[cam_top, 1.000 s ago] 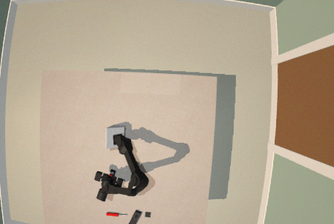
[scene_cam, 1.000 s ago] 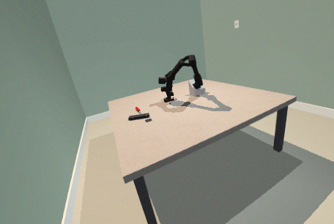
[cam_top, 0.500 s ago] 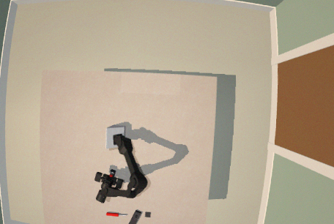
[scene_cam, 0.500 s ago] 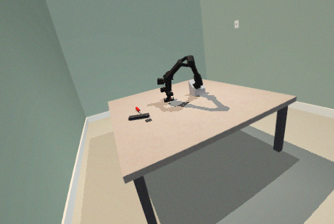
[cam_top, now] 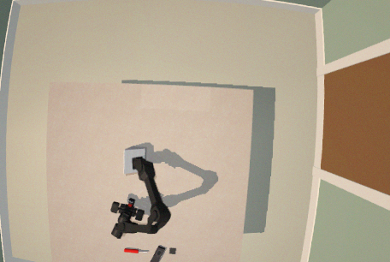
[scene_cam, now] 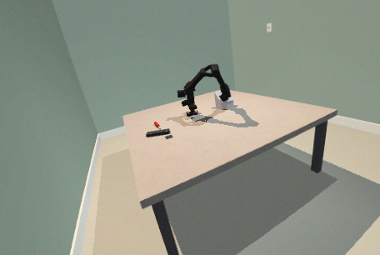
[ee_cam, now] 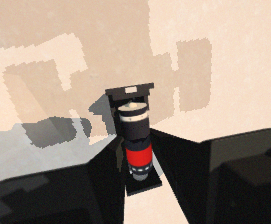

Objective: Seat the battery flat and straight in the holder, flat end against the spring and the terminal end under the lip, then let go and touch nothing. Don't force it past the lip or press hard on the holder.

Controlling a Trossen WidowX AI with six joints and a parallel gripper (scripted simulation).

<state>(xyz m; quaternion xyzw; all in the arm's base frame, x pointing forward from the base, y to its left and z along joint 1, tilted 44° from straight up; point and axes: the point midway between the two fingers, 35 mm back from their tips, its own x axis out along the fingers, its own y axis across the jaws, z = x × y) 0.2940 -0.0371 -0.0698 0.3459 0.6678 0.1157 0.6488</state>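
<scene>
my top view looks down from high above the table (cam_top: 94,119) (scene_cam: 233,137), with the arm (cam_top: 151,192) (scene_cam: 202,72) towards seven o'clock. my exterior view looks obliquely down from well apart; the arm sits near twelve o'clock. both share arm and tabletop. my wrist view looks closely down past the fingers at five and seven o'clock.
</scene>
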